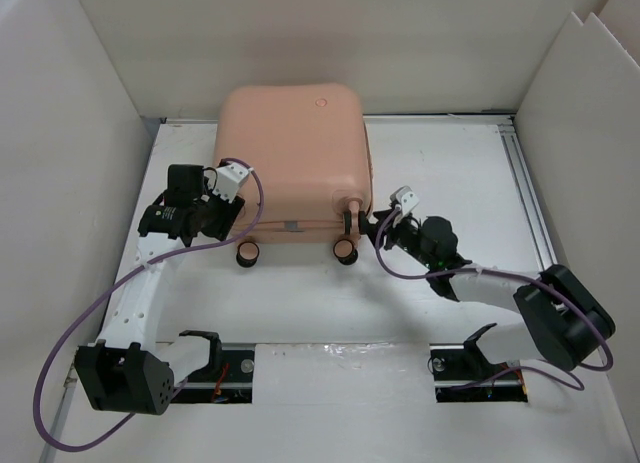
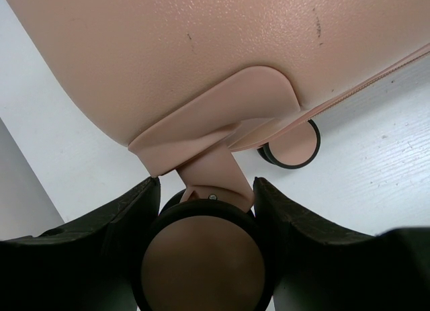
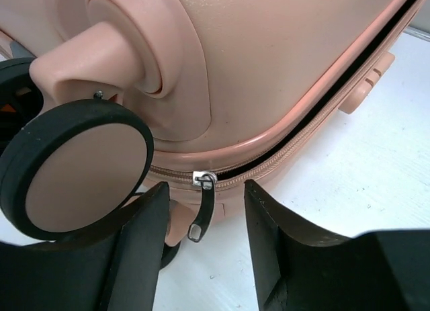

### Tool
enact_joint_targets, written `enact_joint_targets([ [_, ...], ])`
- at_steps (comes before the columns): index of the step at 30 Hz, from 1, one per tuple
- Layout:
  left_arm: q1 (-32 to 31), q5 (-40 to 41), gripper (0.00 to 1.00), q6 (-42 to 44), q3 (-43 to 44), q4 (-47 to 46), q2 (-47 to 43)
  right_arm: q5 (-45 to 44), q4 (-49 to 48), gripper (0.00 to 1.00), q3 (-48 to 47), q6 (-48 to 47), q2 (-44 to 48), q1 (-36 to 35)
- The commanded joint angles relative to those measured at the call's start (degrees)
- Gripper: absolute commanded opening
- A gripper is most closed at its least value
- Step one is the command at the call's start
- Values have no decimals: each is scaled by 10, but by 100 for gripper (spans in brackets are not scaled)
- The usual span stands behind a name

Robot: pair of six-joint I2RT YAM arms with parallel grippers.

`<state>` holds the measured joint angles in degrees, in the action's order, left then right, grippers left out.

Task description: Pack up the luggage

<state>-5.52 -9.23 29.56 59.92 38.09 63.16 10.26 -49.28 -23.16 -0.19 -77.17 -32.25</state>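
Observation:
The salmon-pink luggage [image 1: 290,153] lies flat at the back centre of the table, its caster wheels toward me. My left gripper [image 1: 232,221] is at its near left corner. In the left wrist view the gripper [image 2: 206,187] has both fingers pressed against a pink-and-black caster wheel [image 2: 205,257]. My right gripper [image 1: 372,228] is at the near right corner. In the right wrist view it [image 3: 205,187] is open, with the black zipper pull [image 3: 201,213] hanging free between its fingers. Right of the slider the zipper [image 3: 322,109] gapes open, showing black inside.
White walls enclose the table on the left, back and right. A metal rail [image 1: 530,203] runs along the right side. Another caster wheel [image 3: 80,173] sits just left of my right gripper. Two lower wheels [image 1: 248,253] rest on the table. Purple cables loop from both arms.

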Motion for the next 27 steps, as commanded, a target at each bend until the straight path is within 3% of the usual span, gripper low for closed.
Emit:
enact_joint_targets([
  [1, 3, -6, 0, 1, 1, 32, -5, 16, -34, 54, -23, 0, -3, 2],
  [5, 3, -6, 0, 1, 1, 32, -5, -10, -11, 53, -35, 0, -17, -17],
  [10, 3, -6, 0, 7, 1, 32, -5, -24, 24, 28, -52, -6, -22, -23],
  [12, 3, -6, 0, 7, 1, 32, -5, -24, 30, 30, -52, -6, -22, -23],
  [17, 3, -6, 0, 7, -4, 32, -5, 26, 30, 48, -35, -11, -22, -2],
  [25, 3, -1, 0, 12, -4, 32, 0, 64, 46, 45, -35, -12, -34, 18],
  [27, 3, -1, 0, 12, -4, 32, 0, 59, 46, 50, -27, -7, -34, 23],
])
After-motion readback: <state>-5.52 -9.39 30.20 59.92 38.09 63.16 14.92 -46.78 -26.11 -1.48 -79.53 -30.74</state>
